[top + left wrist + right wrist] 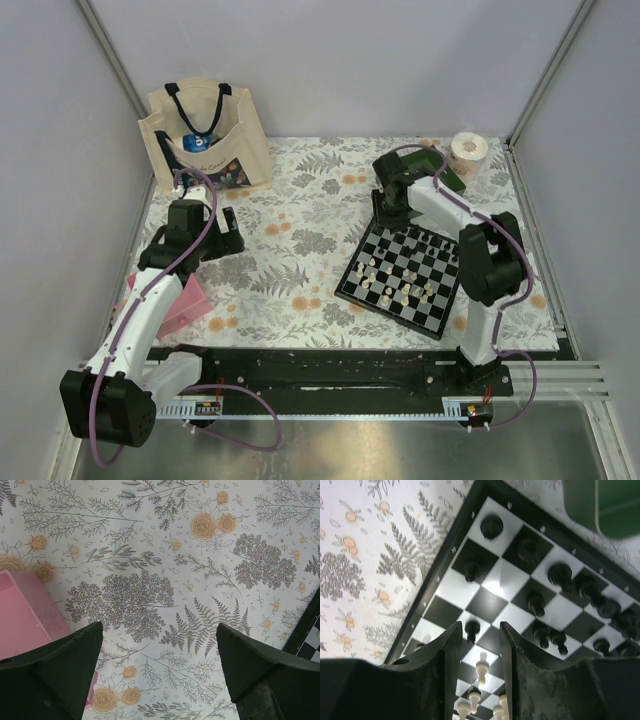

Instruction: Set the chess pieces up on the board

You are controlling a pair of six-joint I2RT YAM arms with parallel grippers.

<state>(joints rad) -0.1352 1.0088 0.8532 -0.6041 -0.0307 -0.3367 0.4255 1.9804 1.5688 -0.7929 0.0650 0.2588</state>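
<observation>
The small black-and-white checkered board with a black border lies on the flower-printed cloth of the table, near the right edge, turned so that one corner points to the near edge; tiny black chess pieces stand on its far squares and cream-white chess pieces on its near ones, though I cannot tell each square's piece. The right pincer hangs over the board's far corner, its two dark fingers a little apart and grasping nothing; a black pawn stands on the board just beyond the gap. A dark green tray sits just beside the board's far border. The left pincer hovers over bare cloth in the table's left half, spread wide and released, holding nothing; a pink open box stands near the left edge. A cream canvas tote bag stands at the far left corner; a roll of paper stands at the far right corner.
</observation>
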